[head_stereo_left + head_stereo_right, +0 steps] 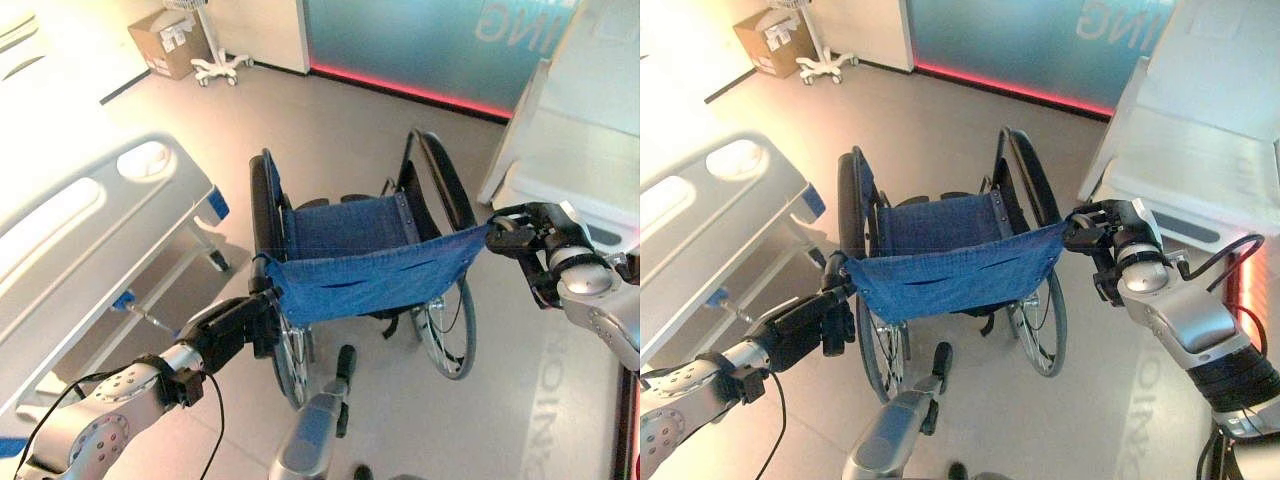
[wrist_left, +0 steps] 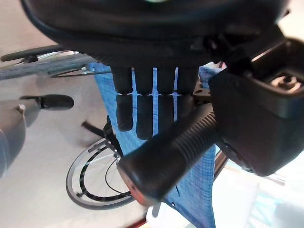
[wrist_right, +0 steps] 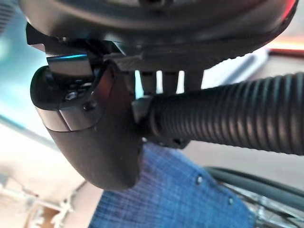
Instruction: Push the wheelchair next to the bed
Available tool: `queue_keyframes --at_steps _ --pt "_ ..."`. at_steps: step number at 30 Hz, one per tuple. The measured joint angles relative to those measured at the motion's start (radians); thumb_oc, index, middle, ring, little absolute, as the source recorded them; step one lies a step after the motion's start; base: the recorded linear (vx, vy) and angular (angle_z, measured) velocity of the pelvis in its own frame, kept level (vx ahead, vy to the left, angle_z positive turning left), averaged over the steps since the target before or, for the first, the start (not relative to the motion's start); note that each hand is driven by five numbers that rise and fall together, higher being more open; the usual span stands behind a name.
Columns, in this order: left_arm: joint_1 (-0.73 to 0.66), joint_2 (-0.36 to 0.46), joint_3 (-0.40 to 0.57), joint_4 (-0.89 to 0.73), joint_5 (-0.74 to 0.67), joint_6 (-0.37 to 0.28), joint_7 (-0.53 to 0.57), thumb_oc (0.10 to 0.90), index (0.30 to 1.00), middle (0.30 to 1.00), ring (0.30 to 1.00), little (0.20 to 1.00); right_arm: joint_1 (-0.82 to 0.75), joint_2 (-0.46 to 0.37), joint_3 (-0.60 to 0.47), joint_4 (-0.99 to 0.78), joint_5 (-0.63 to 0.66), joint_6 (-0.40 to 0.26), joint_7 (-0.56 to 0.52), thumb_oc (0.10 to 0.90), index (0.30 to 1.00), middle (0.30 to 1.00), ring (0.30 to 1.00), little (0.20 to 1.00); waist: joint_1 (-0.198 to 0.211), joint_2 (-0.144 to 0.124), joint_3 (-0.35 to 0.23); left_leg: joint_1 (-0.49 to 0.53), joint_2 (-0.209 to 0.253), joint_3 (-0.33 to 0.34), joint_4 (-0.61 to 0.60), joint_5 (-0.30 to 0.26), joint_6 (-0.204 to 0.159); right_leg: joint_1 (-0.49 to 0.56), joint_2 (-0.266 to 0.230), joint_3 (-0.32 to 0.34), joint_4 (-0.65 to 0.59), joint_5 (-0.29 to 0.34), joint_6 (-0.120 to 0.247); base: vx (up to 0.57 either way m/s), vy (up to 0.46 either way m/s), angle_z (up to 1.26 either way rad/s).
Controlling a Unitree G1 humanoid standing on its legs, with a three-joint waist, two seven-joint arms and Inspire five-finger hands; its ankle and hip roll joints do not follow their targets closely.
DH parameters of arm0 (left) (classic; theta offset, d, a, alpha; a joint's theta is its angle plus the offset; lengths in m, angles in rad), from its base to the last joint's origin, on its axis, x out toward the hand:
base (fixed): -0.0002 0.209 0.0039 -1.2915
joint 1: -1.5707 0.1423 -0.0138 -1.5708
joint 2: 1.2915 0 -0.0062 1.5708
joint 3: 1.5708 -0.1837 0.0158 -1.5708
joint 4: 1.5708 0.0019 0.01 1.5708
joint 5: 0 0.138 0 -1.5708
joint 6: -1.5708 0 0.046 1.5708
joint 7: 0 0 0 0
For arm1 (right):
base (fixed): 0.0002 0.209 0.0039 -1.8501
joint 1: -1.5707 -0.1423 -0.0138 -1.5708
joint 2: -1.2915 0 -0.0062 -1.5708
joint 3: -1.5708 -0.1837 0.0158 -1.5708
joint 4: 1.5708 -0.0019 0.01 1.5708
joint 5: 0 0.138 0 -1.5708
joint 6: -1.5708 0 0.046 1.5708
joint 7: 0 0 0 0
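Observation:
A wheelchair [image 1: 350, 250] with a blue cloth seat and back stands on the floor in front of me, its back toward me. My left hand [image 1: 235, 330] is at its left push handle [image 2: 175, 152], and the ribbed grip lies between the thumb and the curled fingers [image 2: 142, 114]. My right hand [image 1: 535, 245] is at the right push handle [image 3: 228, 116], with its thumb [image 3: 95, 142] beside the grip. The bed [image 1: 90, 230], with a grey side rail, stands to the left of the wheelchair, a strip of floor between them.
A white cabinet [image 1: 580, 130] stands close on the right, just past my right hand. A cardboard box [image 1: 170, 42] and a white wheeled stand [image 1: 220, 68] are at the far left. A teal wall panel [image 1: 420, 40] closes the back.

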Motion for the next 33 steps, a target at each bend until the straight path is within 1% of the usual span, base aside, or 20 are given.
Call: queue_keyframes --at_steps 1,2,3,4,5,7,8,11,13,15,17,20,22,26,28,29,30,31,32,33 --pt "0.013 0.004 0.012 -0.009 -0.008 0.0 0.0 0.4 0.3 0.3 0.3 0.3 0.001 0.0 0.0 -0.002 -0.011 -0.006 0.009 0.4 0.3 0.3 0.3 0.3 0.015 0.003 -0.013 0.023 0.005 -0.018 -0.007 0.003 -0.001 0.001 -0.001 0.012 0.028 -0.033 0.001 0.58 0.086 -0.42" --pt "0.004 0.008 0.023 -0.007 -0.015 -0.001 0.001 0.4 0.3 0.3 0.3 0.3 -0.002 0.004 -0.001 0.002 -0.025 -0.026 0.011 0.4 0.3 0.3 0.3 0.3 0.019 -0.018 -0.012 0.029 -0.019 0.004 0.0 0.07 0.007 -0.005 -0.027 -0.008 0.083 -0.068 0.009 0.39 0.053 -0.2" --pt "-0.007 0.002 0.023 0.0 -0.015 0.0 0.008 0.4 0.3 0.3 0.3 0.3 -0.008 0.012 -0.001 0.006 -0.033 -0.031 0.011 0.4 0.3 0.3 0.3 0.3 0.02 -0.017 -0.013 0.032 -0.027 0.003 0.01 0.076 0.015 -0.022 -0.029 -0.06 0.139 -0.063 0.027 0.5 0.066 -0.23" --pt "-0.021 0.001 0.023 0.016 -0.012 0.0 0.019 0.4 0.3 0.3 0.3 0.3 -0.026 0.044 0.011 0.018 -0.06 -0.032 0.011 0.4 0.3 0.3 0.3 0.3 0.039 -0.011 -0.016 0.055 -0.016 0.011 0.014 0.1 0.059 -0.122 -0.038 -0.194 0.362 -0.05 0.139 0.36 0.033 -0.32" --pt "-0.021 0.01 0.025 0.016 -0.012 0.0 0.024 0.4 0.3 0.3 0.3 0.3 -0.025 0.049 0.013 0.02 -0.059 -0.032 0.012 0.4 0.3 0.3 0.3 0.3 0.048 -0.01 -0.015 0.076 -0.012 0.032 0.011 0.126 0.102 -0.155 -0.05 -0.242 0.449 -0.029 0.183 0.47 0.041 -0.31" --pt "-0.031 0.027 0.029 0.043 -0.015 0.009 0.019 0.4 0.3 0.3 0.3 0.3 -0.041 0.097 0.037 0.053 -0.068 -0.016 0.012 0.4 0.3 0.3 0.3 0.3 0.065 -0.039 -0.013 0.131 -0.051 0.048 0.075 0.146 0.165 -0.229 -0.117 -0.284 0.738 0.105 0.409 0.45 0.035 -0.16" --pt "-0.037 0.029 0.029 0.05 -0.015 0.012 0.02 0.4 0.3 0.3 0.3 0.3 -0.041 0.103 0.042 0.057 -0.068 -0.016 0.012 0.4 0.3 0.3 0.3 0.3 0.066 -0.046 -0.013 0.136 -0.056 0.063 0.095 0.126 0.185 -0.252 -0.128 -0.284 0.788 0.134 0.413 0.4 0.039 -0.12" --pt "-0.075 0.064 0.049 0.093 -0.012 0.017 0.022 0.4 0.3 0.3 0.3 0.3 -0.093 0.131 0.073 0.067 -0.067 0.0 0.01 0.4 0.3 0.3 0.3 0.3 0.046 -0.056 -0.014 0.232 -0.065 0.048 0.006 0.121 0.204 -0.434 -0.206 -0.34 0.817 0.086 0.319 0.36 -0.037 0.17" --pt "-0.123 0.069 0.05 0.139 -0.012 0.015 0.019 0.4 0.3 0.3 0.3 0.3 -0.114 0.135 0.092 0.069 -0.067 0.005 0.009 0.4 0.3 0.3 0.3 0.3 0.018 -0.056 -0.013 0.28 -0.061 0.02 -0.033 0.113 0.203 -0.498 -0.233 -0.38 0.616 0.062 0.278 0.34 -0.162 0.62" --pt "-0.16 0.068 0.049 0.164 -0.011 0.014 0.017 0.4 0.3 0.3 0.3 0.3 -0.124 0.136 0.092 0.07 -0.066 0.005 0.01 0.4 0.3 0.3 0.3 0.3 -0.002 -0.059 -0.012 0.292 -0.063 -0.003 -0.033 0.096 0.202 -0.52 -0.247 -0.406 0.474 0.07 0.277 0.32 -0.223 0.6" --pt "-0.202 0.062 0.047 0.206 -0.004 0.011 0.011 0.4 0.3 0.3 0.3 0.3 -0.138 0.14 0.102 0.071 -0.066 0.004 0.01 0.4 0.3 0.3 0.3 0.3 -0.021 -0.064 -0.009 0.319 -0.065 -0.01 -0.015 0.042 0.194 -0.569 -0.28 -0.437 0.283 0.105 0.308 0.45 -0.37 0.41" --pt "-0.205 0.057 0.053 0.233 -0.002 0.009 0.023 0.4 0.3 0.3 0.3 0.3 -0.154 0.138 0.105 0.063 -0.056 0.008 0.037 0.4 0.3 0.3 0.3 0.3 -0.068 -0.063 -0.001 0.37 -0.079 -0.023 0.026 -0.034 0.191 -0.613 -0.351 -0.44 0.059 0.262 0.315 0.48 -0.339 0.57" --pt "-0.184 0.055 0.074 0.238 -0.001 -0.008 0.026 0.4 0.3 0.3 0.3 0.3 -0.149 0.132 0.107 0.03 -0.053 0.042 0.06 0.4 0.3 0.3 0.3 0.3 -0.081 -0.077 0.004 0.425 -0.073 -0.029 0.039 -0.089 0.171 -0.614 -0.385 -0.446 0.029 0.327 0.277 0.54 -0.389 0.64" --pt "-0.141 0.049 0.128 0.238 0.029 -0.014 0.022 0.4 0.3 0.3 0.3 0.3 -0.207 0.117 0.17 0.047 -0.006 0.087 0.117 0.4 0.3 0.3 0.3 0.3 -0.077 -0.121 -0.012 0.531 -0.038 -0.097 0.055 -0.178 0.098 -0.521 -0.314 -0.44 0.045 0.385 0.244 0.43 -0.325 0.5" --pt "-0.139 0.053 0.148 0.233 0.036 -0.024 0.02 0.4 0.3 0.3 0.3 0.3 -0.249 0.113 0.194 0.071 0.019 0.09 0.136 0.4 0.3 0.3 0.3 0.3 -0.055 -0.117 -0.015 0.514 0.018 -0.141 0.142 -0.208 0.042 -0.507 -0.25 -0.454 0.079 0.374 0.204 0.37 -0.415 0.24" --pt "-0.14 0.053 0.173 0.233 0.046 -0.025 0.02 0.4 0.3 0.3 0.3 0.3 -0.317 0.112 0.238 0.097 0.024 0.09 0.147 0.4 0.3 0.3 0.3 0.3 -0.023 -0.119 -0.015 0.438 0.038 -0.158 0.304 -0.228 0.002 -0.526 -0.227 -0.499 0.131 0.342 0.154 0.32 -0.385 -0.31" --pt "-0.142 0.052 0.175 0.233 0.059 -0.025 0.02 0.4 0.3 0.3 0.3 0.3 -0.343 0.114 0.253 0.11 0.024 0.09 0.15 0.4 0.3 0.3 0.3 0.3 -0.005 -0.12 -0.015 0.391 0.038 -0.16 0.409 -0.228 -0.002 -0.533 -0.224 -0.529 0.153 0.327 0.129 0.31 -0.37 -0.45" --pt "-0.14 0.051 0.174 0.233 0.077 -0.025 0.018 0.4 0.3 0.3 0.3 0.3 -0.378 0.123 0.278 0.135 0.024 0.083 0.156 0.4 0.3 0.3 0.3 0.3 0.019 -0.11 -0.015 0.295 0.04 -0.179 0.606 -0.173 -0.079 -0.529 -0.208 -0.555 0.179 0.292 0.081 0.33 -0.354 -0.33" --pt "-0.13 0.05 0.172 0.233 0.085 -0.024 0.006 0.4 0.3 0.3 0.3 0.3 -0.388 0.127 0.284 0.136 0.023 0.081 0.155 0.4 0.3 0.3 0.3 0.3 0.04 -0.103 -0.014 0.197 0.021 -0.214 0.783 -0.029 -0.095 -0.51 -0.207 -0.54 0.169 0.28 0.071 0.3 -0.297 -0.21" --pt "-0.124 0.044 0.167 0.233 0.092 -0.024 -0.001 0.4 0.3 0.3 0.3 0.3 -0.389 0.128 0.286 0.135 0.023 0.081 0.155 0.4 0.3 0.3 0.3 0.3 0.048 -0.103 -0.012 0.152 0.003 -0.232 0.832 -0.014 -0.089 -0.493 -0.206 -0.519 0.155 0.264 0.06 0.41 -0.314 0.39"
